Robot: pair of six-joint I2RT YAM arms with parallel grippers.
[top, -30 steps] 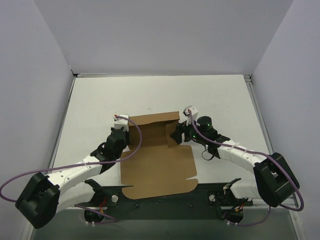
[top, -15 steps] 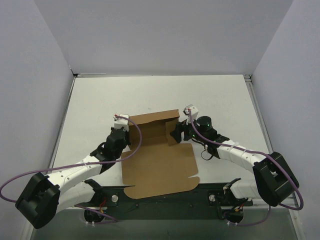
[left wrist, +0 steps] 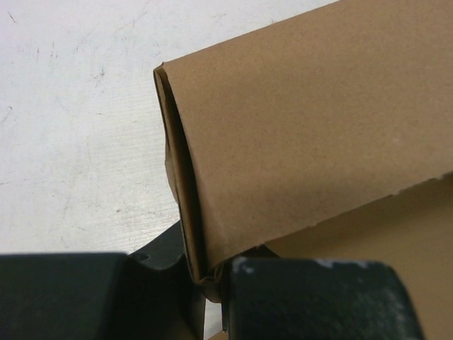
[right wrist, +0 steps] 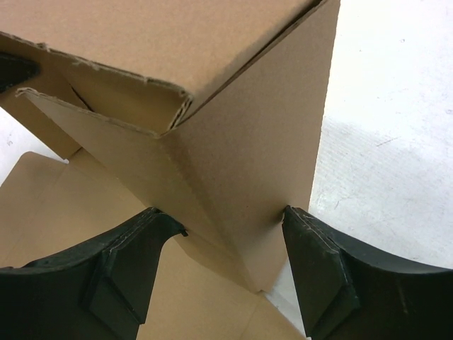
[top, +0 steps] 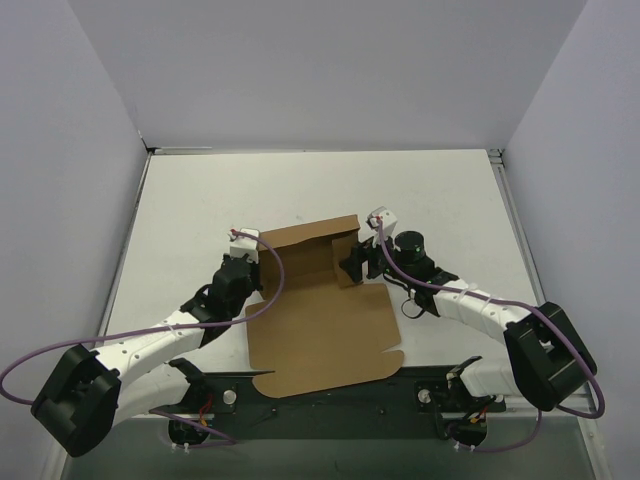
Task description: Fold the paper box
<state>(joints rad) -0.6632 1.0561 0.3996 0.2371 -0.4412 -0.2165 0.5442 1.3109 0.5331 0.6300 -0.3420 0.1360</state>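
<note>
paper box (top: 320,320): plain brown cardboard, uncoated, matt, fibrous face. Cut edges are rough and slightly ragged. The fluted core shows at the folded corner in the right wrist view.
worktop (top: 200,200): white, matt, hard-looking, with fine scratches and dark specks.
right tool (right wrist: 232,218): fingers (right wrist: 333,276) are black plastic, matt, with a faint grain.
left tool (left wrist: 209,283): same dull black, a few pale scuffs on top.
arm shells (top: 150,345): white plastic with a slight sheen; joints are black.
cable (top: 283,275): purple, smooth jacket.
walls (top: 320,70): flat, matt, pale grey.
</note>
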